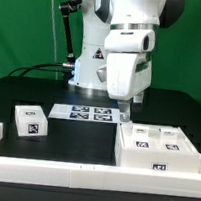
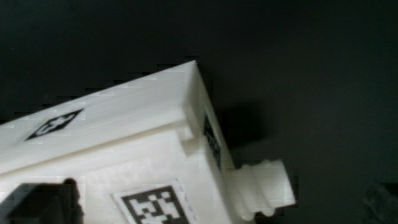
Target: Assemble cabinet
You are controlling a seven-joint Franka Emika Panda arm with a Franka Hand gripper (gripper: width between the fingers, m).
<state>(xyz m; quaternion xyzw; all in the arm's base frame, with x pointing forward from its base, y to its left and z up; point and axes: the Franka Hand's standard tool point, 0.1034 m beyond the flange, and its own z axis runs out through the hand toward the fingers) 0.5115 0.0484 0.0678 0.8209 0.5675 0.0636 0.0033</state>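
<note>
The cabinet [image 1: 159,151] is a white boxy shell with black-and-white tags on top, lying at the exterior view's right against the front rail. In the wrist view its corner [image 2: 125,130] fills the lower left of the frame, with three tags and a short round white peg [image 2: 267,186] on its side. A small white tagged drawer block [image 1: 28,122] stands apart at the exterior view's left. My gripper [image 1: 136,99] hangs just above the cabinet's far left corner. Its jaws stand wide apart with nothing held; one dark finger [image 2: 43,202] shows over the cabinet.
The marker board [image 1: 85,113] lies flat between the block and the cabinet. A long low white rail [image 1: 71,170] edges the table's front and turns up at the left. The robot base [image 1: 92,62] stands behind, with cables at the back left.
</note>
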